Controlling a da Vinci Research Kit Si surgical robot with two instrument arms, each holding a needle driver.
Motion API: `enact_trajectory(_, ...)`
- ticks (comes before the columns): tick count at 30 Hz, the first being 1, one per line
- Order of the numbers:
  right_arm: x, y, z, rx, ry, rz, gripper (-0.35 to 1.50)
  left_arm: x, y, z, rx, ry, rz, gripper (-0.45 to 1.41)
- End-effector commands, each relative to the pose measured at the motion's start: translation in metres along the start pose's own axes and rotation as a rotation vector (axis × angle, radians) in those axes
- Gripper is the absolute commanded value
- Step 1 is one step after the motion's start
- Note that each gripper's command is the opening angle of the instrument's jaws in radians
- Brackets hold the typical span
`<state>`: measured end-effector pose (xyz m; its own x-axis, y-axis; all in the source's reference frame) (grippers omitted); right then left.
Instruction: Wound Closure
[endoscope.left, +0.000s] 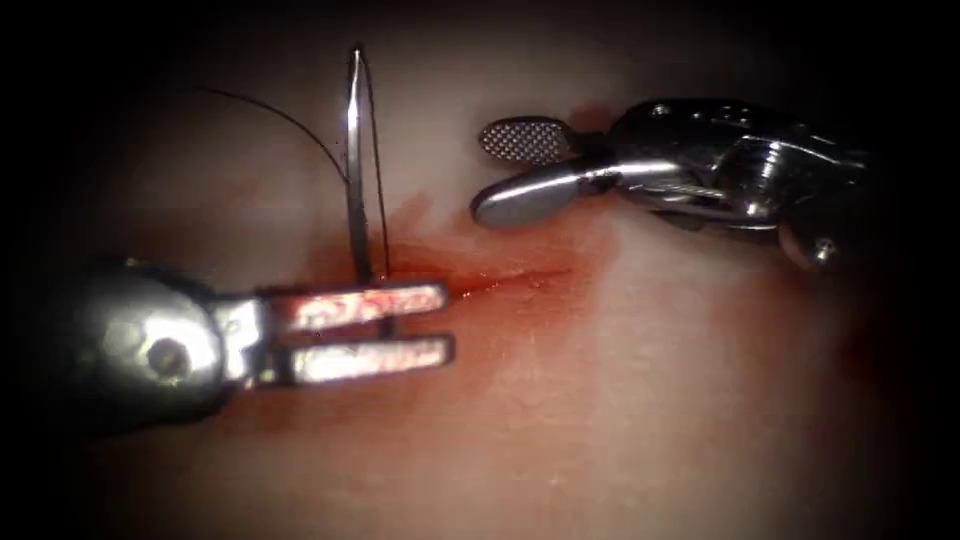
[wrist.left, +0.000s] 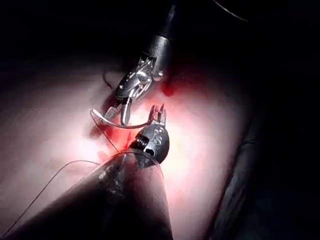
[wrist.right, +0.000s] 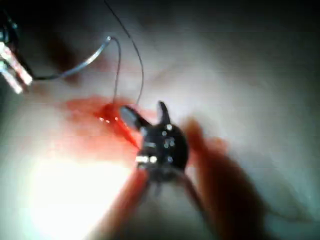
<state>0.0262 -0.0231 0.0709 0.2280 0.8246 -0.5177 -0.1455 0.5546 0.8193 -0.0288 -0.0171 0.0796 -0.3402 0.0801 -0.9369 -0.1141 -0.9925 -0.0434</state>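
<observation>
The curved needle (endoscope.left: 353, 160) stands nearly upright over the left end of the cut (endoscope.left: 510, 278), out of the tissue (endoscope.left: 650, 400). My left tool (endoscope.left: 448, 323) reaches in from the left, and its jaws are shut on the needle's lower end. Dark thread (endoscope.left: 378, 180) runs from the needle's top end down to the cut, and another strand arcs away to the upper left. My right tool (endoscope.left: 482, 172) hovers right of the needle, above the cut, jaws open and holding nothing. In the right wrist view the open right tool (wrist.right: 147, 112) hangs over the red cut, with the needle (wrist.right: 75, 67) beyond it.
Red fluid (endoscope.left: 440, 265) stains the tissue around the cut and smears the left tool's jaws. In the left wrist view a loose strand of thread (wrist.left: 65, 167) lies over the tissue beside the left shaft.
</observation>
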Motion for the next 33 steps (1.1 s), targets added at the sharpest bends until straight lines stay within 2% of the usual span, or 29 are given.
enact_trajectory(1,-0.0004,-0.0002,0.0002,0.005,-0.001,0.003,1.04,-0.0003,0.0002,0.0007,0.002,-0.003,0.007,-0.45)
enact_trajectory(4,-0.0002,-0.0005,-0.0009,0.015,-0.004,0.005,0.86,0.0,-0.0004,0.0007,0.01,-0.008,0.035,-0.45)
enact_trajectory(5,-0.0001,-0.0006,-0.0016,0.031,-0.009,0.007,0.69,0.0003,-0.0009,0.0007,0.023,-0.003,0.045,-0.45)
enact_trajectory(7,-0.0001,-0.0006,-0.0018,0.037,-0.009,0.008,0.64,0.0005,-0.0012,0.0006,0.035,0.005,0.051,-0.45)
enact_trajectory(8,-0.0001,-0.0007,-0.0023,0.044,-0.005,0.008,0.54,0.0007,-0.0012,0.0006,0.052,0.015,0.057,-0.45)
enact_trajectory(13,0.0001,-0.0009,-0.0032,0.064,0.021,0.048,0.46,0.0001,-0.0005,0.0008,0.074,0.009,0.073,-0.45)
enact_trajectory(18,0.0009,-0.0022,-0.004,0.117,0.089,0.158,0.29,-0.0027,0.0015,0.0019,0.071,0.012,0.103,-0.45)
enact_trajectory(22,0.0007,-0.0027,-0.0026,0.144,0.115,0.24,0.26,-0.0052,0.0036,0.0034,0.046,0.03,0.14,-0.45)
enact_trajectory(26,0.0001,-0.0028,-0.0014,0.162,0.122,0.293,0.26,-0.0063,0.0046,0.0043,0.031,0.041,0.167,-0.45)
enact_trajectory(30,-0.0005,-0.0031,-0.0007,0.178,0.123,0.324,0.31,-0.0066,0.0049,0.0047,0.026,0.045,0.19,-0.45)
enact_trajectory(33,-0.0016,-0.0034,0.001,0.197,0.118,0.347,0.39,-0.0066,0.005,0.0048,0.023,0.048,0.215,-0.45)
